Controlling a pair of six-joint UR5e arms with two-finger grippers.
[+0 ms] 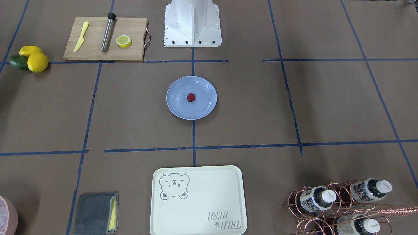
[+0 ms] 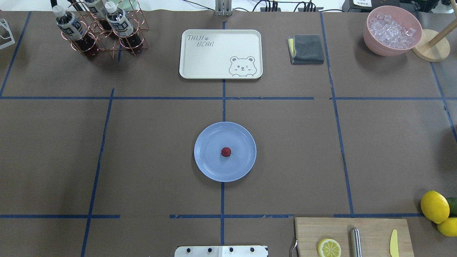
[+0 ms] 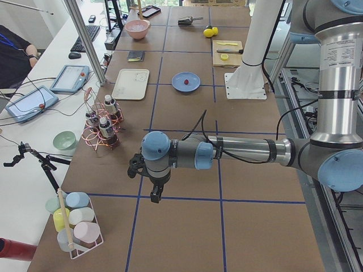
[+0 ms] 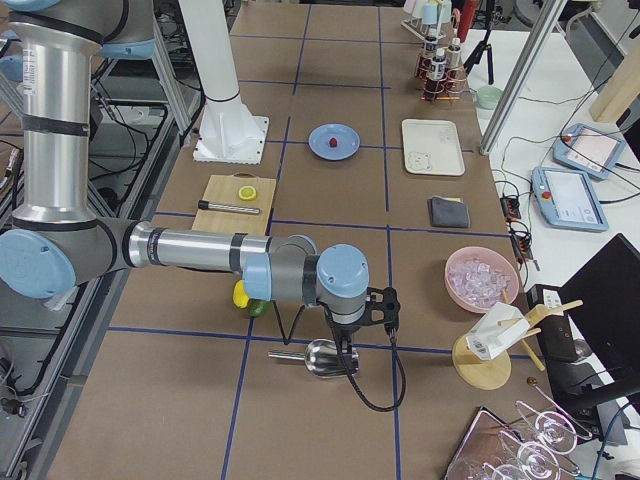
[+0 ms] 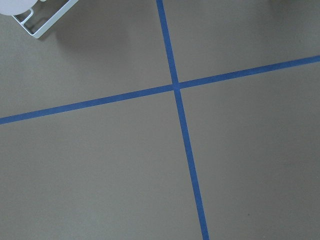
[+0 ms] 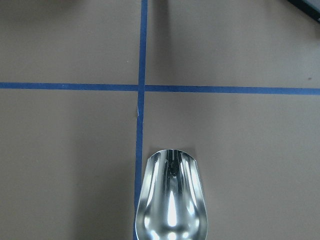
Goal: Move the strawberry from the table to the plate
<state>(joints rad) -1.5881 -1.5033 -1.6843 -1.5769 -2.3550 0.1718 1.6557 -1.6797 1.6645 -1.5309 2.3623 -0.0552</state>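
I think my job is done: the strawberry (image 2: pixel 226 152) already sits in the middle of the blue plate (image 2: pixel 210 164). No more picking is needed, only a look to check it.

My left hand (image 3: pixel 136 165) and my right hand (image 4: pixel 387 306) hang over the two ends of the counter (image 2: pixel 142 153), well apart from the plate. They are far apart from each other. A shiny scoop (image 6: pixel 171 200) lies under my right hand.

Near my base is a wooden board (image 2: pixel 371 228) with a lemon slice (image 2: pixel 329 248). Past the plate are the bear tray (image 2: pixel 214 60), a gray cloth (image 2: pixel 309 49) and some bottles (image 2: pixel 116 22). Nothing blocks the plate.
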